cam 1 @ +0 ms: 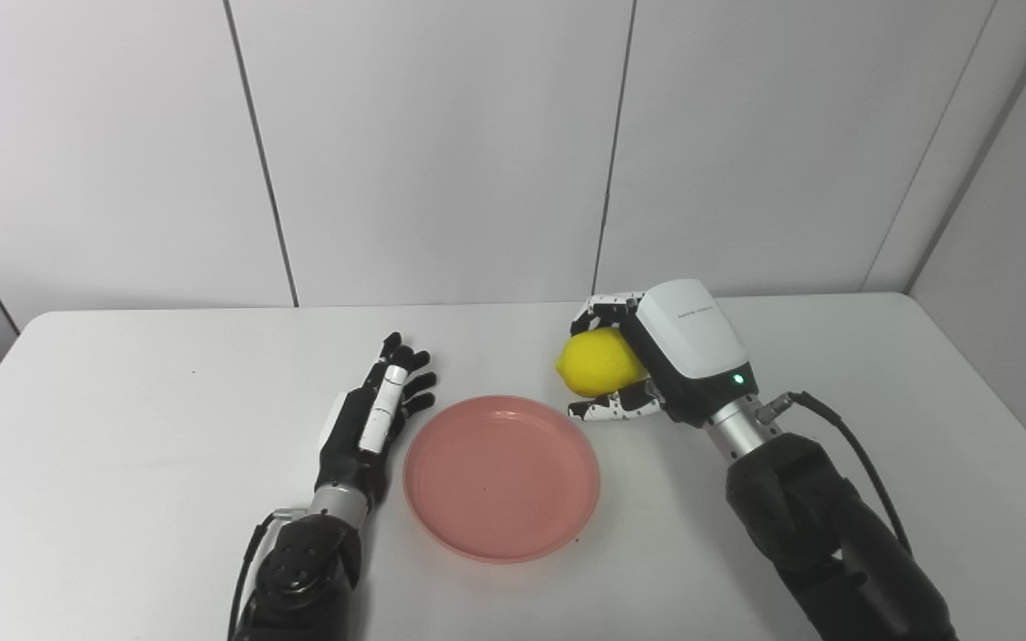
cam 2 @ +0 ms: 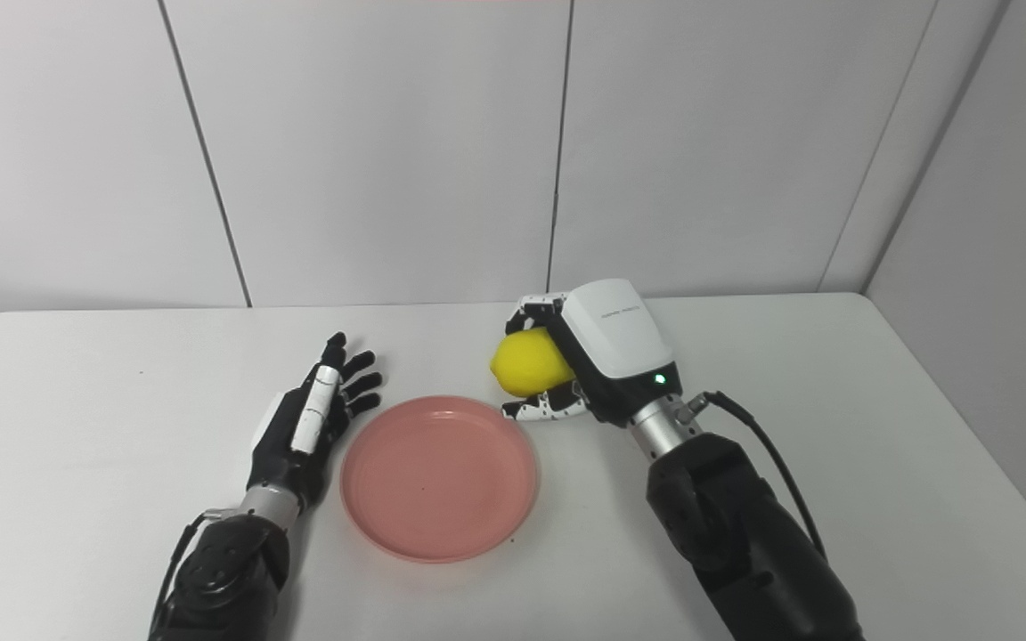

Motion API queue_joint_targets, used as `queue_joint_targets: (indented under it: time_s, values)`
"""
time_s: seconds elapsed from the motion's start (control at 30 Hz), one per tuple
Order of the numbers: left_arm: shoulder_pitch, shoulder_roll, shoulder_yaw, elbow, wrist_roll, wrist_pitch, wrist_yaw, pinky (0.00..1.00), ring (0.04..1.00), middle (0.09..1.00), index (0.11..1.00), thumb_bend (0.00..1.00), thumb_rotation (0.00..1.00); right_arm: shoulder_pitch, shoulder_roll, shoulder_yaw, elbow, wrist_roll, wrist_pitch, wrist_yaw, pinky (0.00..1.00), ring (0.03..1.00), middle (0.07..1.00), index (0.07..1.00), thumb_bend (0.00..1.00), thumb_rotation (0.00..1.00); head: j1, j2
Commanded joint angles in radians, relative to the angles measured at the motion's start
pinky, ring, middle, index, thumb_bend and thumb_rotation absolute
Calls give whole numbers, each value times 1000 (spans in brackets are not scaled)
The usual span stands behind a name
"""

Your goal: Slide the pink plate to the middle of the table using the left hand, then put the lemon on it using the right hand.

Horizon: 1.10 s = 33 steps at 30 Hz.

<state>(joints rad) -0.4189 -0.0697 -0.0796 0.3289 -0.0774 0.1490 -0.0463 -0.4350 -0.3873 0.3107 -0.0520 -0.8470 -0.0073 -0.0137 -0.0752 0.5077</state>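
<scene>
Smooth matt pink plate, dimpled lemon, matt white table.

A white, smooth rectangular worktop with rounded far corners filled the lower part of both views. A few tiny dark specks dotted its surface. Behind it stood a wall of pale grey panels divided by thin dark seams, with angled side panels at the right.

Pink plate sits flat and empty at lower centre of frame; the yellow lemon is just above its upper-right rim, off the plate.
</scene>
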Motion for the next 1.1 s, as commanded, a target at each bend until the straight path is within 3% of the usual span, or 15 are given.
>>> queue_joint_targets:
  time_s: [0.0, 0.33, 0.8, 0.97, 1.07]
  values:
    - [37, -25, -24, 47, 19, 82, -3, 874, 855, 905, 1000, 821, 879, -50, 10, 4, -21, 9, -57, -8, 180, 243, 331, 480, 520, 134, 22, -2]
    - [33, -54, -27, 71, 38, 66, 22, 826, 846, 885, 1000, 813, 864, -59, 47, 53, -15, -26, -78, 19, 176, 240, 331, 482, 520, 140, 74, -6]
    - [31, -62, -27, 92, 40, 55, 20, 896, 839, 876, 1000, 807, 865, -52, 64, 110, -8, -18, -126, 96, 193, 247, 336, 481, 519, 138, 92, -12]
    - [34, -61, -25, 91, 44, 50, 21, 890, 833, 877, 997, 803, 858, -47, 86, 122, 26, -13, -158, 88, 154, 221, 319, 482, 521, 132, 80, -9]
    - [36, -57, -23, 83, 38, 63, 11, 936, 851, 893, 1000, 800, 861, -45, 96, 124, 45, -23, -160, 86, 157, 226, 326, 482, 521, 131, 72, -8]
